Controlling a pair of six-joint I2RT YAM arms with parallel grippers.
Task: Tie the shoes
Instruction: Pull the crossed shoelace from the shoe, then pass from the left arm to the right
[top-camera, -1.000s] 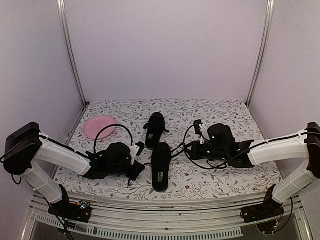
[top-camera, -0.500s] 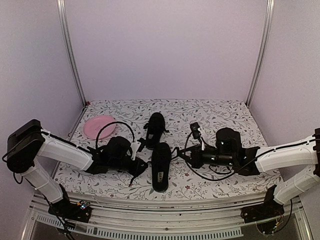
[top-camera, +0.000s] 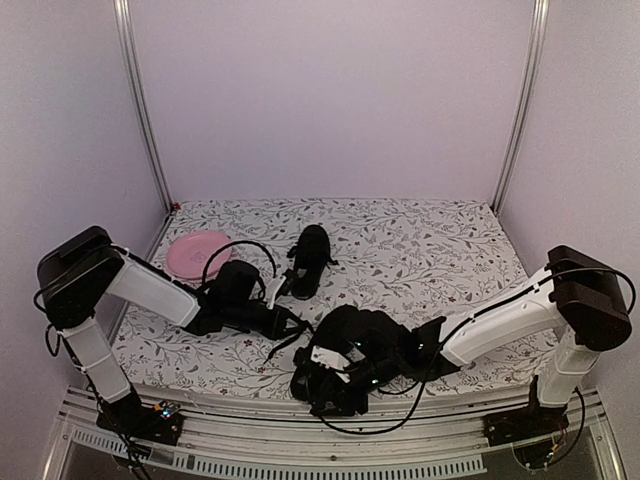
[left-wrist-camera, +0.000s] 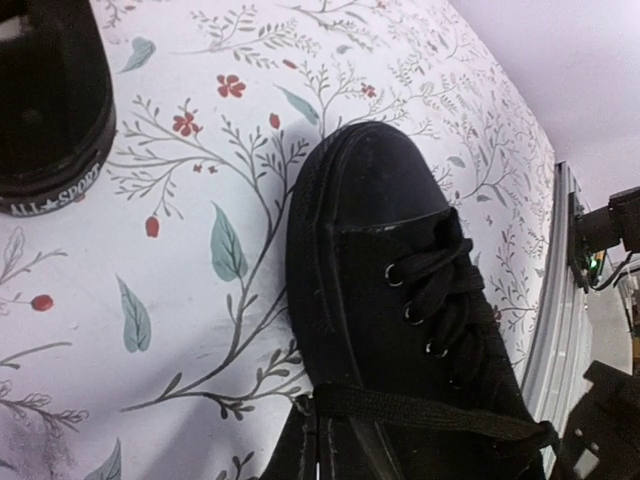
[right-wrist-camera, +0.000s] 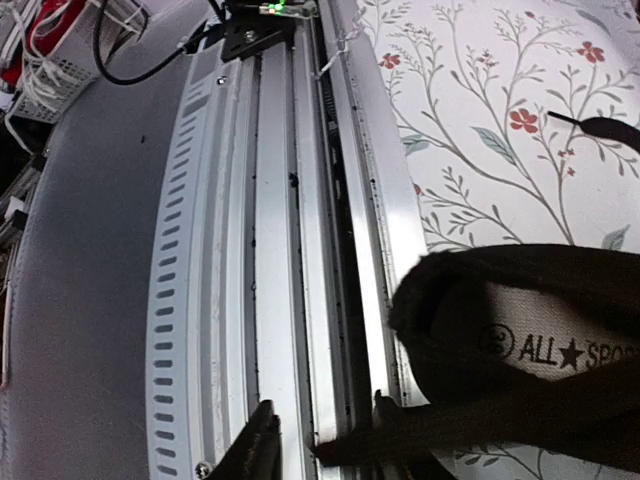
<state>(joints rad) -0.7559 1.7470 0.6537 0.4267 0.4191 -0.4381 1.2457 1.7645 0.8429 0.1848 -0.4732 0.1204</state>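
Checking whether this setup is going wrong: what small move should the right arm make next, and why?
Probably close on the near shoe's lace: it lies between the right gripper's open fingers.
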